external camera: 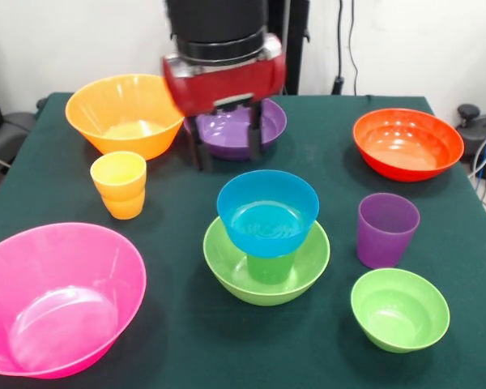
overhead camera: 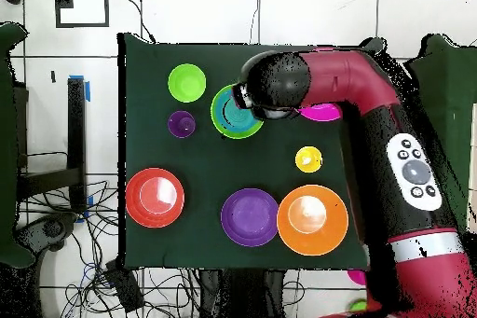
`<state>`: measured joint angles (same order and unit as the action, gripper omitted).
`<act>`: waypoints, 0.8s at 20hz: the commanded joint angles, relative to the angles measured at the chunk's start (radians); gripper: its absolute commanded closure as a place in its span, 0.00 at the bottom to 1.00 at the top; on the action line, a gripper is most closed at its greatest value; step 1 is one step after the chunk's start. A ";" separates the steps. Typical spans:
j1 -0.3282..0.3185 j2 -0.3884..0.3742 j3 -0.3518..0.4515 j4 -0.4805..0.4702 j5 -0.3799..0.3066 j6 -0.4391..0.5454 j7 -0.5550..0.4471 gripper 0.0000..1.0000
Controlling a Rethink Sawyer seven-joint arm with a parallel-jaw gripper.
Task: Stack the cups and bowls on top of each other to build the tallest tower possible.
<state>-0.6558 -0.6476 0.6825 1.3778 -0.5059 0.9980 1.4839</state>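
The tower stands mid-table: a lime-green bowl [external camera: 227, 263] holds a green cup [external camera: 271, 267], and a blue bowl [external camera: 267, 211] sits on the cup. From overhead the tower [overhead camera: 236, 111] shows beside the arm's wrist. My gripper [external camera: 227, 146] hangs high up, roughly over the tower, well in front of the large purple bowl [external camera: 235, 126], open and empty. The purple cup [external camera: 386, 229] stands upright right of the tower. The small green bowl [external camera: 399, 308] sits in front of that cup. The yellow-orange cup [external camera: 120, 184] stands to the left.
Orange bowl [external camera: 123, 113] at back left, red-orange bowl [external camera: 407, 142] at back right, large pink bowl [external camera: 53, 296] at front left. Overhead, the arm [overhead camera: 354, 81] hides most of the pink bowl [overhead camera: 321, 112]. The table's edges lie close to the outer bowls.
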 commanded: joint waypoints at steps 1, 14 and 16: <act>0.113 -0.017 -0.087 0.182 -0.002 -0.100 0.218 0.00; 0.281 -0.054 -0.226 0.286 0.025 -0.252 0.453 0.00; 0.305 -0.044 -0.252 0.294 0.018 -0.290 0.493 0.00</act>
<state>-0.3994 -0.7154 0.5491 1.5661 -0.4889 0.7963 1.7280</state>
